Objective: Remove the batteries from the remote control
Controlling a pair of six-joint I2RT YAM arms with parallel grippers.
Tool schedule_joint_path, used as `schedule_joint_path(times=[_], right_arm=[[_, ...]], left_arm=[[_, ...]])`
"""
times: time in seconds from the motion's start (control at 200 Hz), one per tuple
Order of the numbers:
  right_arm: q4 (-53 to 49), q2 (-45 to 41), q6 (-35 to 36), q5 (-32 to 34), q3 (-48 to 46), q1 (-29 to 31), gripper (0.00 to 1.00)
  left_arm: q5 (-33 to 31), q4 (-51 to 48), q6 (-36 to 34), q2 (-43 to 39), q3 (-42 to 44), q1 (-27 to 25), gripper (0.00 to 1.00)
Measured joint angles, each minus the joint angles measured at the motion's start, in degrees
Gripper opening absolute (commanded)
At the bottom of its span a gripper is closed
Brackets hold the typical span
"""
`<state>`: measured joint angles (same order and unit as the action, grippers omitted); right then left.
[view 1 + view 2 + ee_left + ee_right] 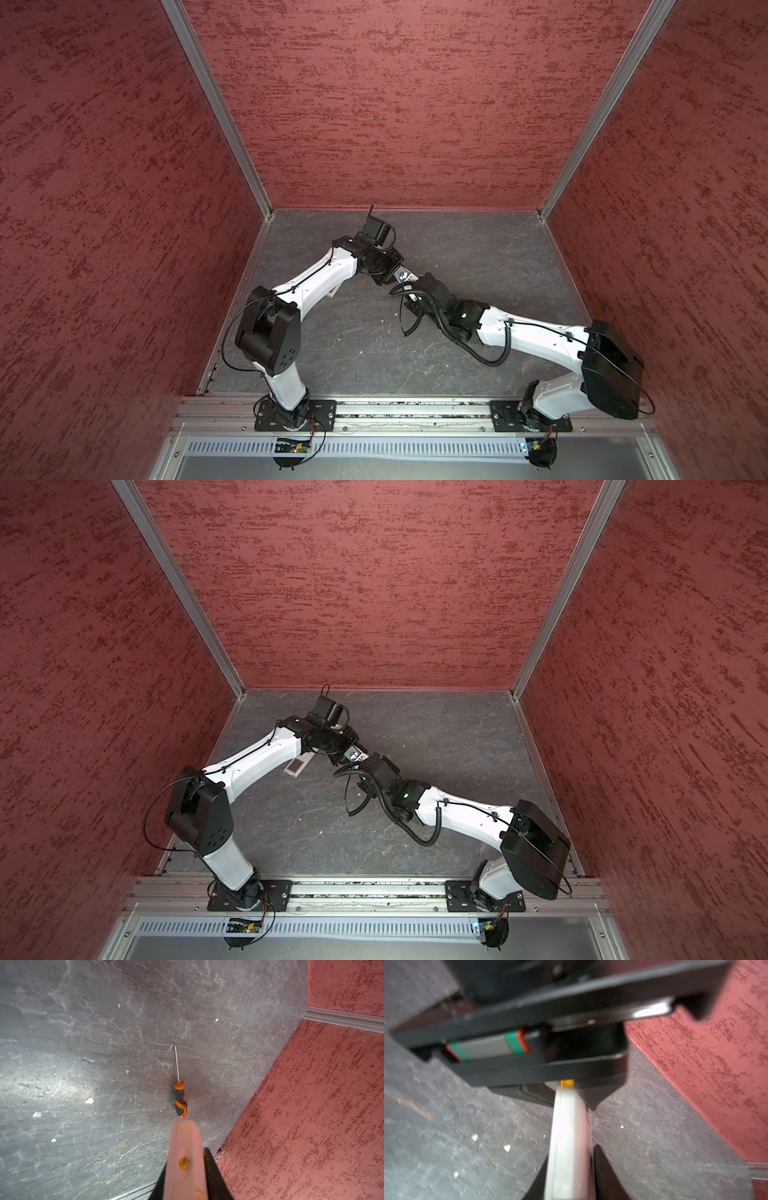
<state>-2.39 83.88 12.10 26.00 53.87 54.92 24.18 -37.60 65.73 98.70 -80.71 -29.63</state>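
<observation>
Your left gripper (186,1159) is clamped on one end of the white remote control (185,1142), holding it above the slate table (83,1043). Your right gripper (571,1155) straddles the other end, but the blur hides whether its fingers press or stand slack. You cannot see the batteries in any view. An orange-and-black screwdriver (180,1101) lies flat on the table beyond.
</observation>
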Motion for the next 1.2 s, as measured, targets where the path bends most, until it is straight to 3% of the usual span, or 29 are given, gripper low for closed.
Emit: schedule_joint_path(times=[0.21, 0.446, 0.536, 0.691, 0.942, 1.197], right_arm=[[3.5, -1.9, -2.0, 1.5, -0.2, 0.0, 0.68], [2.9, -7.1, -4.9, 1.2, -3.7, 0.0, 0.78], [1.4, -11.8, -8.5, 0.0, -6.2, 0.0, 0.78], [-2.0, -16.0, -19.7, -3.4, -5.8, -1.4, 0.67], [-6.4, -11.3, -39.4, -9.7, 2.6, -8.0, 0.67], [-6.3, -7.0, -51.4, -16.6, 4.0, -12.7, 0.67]], left_arm=[[0.6, 5.3, 0.6, 0.0, 2.3, 1.7, 0.0], [1.1, 18.7, 3.7, -3.2, 10.3, 4.6, 0.0], [-0.1, 28.1, 5.5, -5.7, 15.4, 5.4, 0.0], [-3.9, 48.5, 10.1, -9.6, 27.5, 5.8, 0.0], [-11.6, 72.8, 14.5, -9.7, 40.2, 3.8, 0.0], [-18.6, 87.3, 14.5, -9.7, 44.5, 1.6, 0.0]])
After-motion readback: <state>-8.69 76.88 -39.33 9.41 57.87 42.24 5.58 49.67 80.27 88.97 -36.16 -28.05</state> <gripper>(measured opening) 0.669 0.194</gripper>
